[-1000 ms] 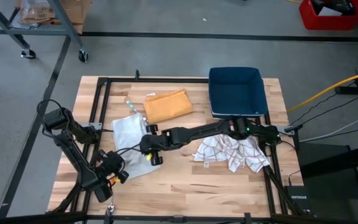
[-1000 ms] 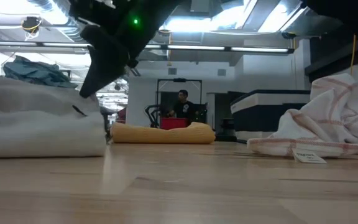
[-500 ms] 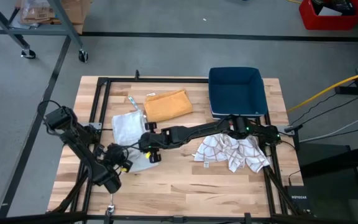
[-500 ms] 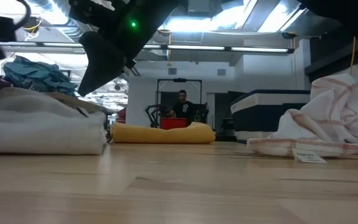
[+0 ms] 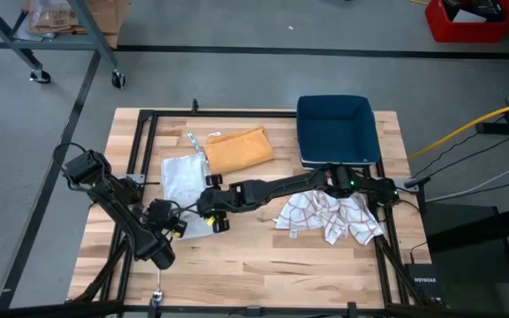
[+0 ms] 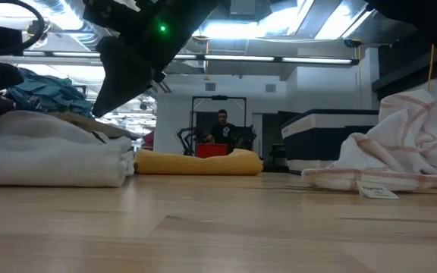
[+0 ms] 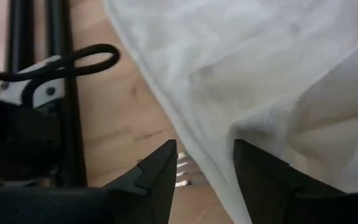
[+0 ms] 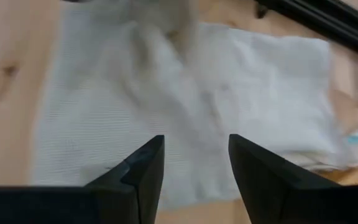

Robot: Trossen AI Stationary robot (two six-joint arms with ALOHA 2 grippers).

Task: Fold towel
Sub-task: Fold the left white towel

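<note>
Both grippers, left (image 5: 177, 227) & right (image 5: 212, 212), fingers spread, empty, over folded white towel (image 5: 182, 181) on table (image 5: 263, 256).

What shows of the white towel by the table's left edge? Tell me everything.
The white towel is a pale, finely woven cloth, folded over into a rough rectangle with soft layered edges, lying flat on the wooden table just beside the folded orange cloth. The left gripper and right gripper sit at its near edge, jaws open, holding nothing.
</note>
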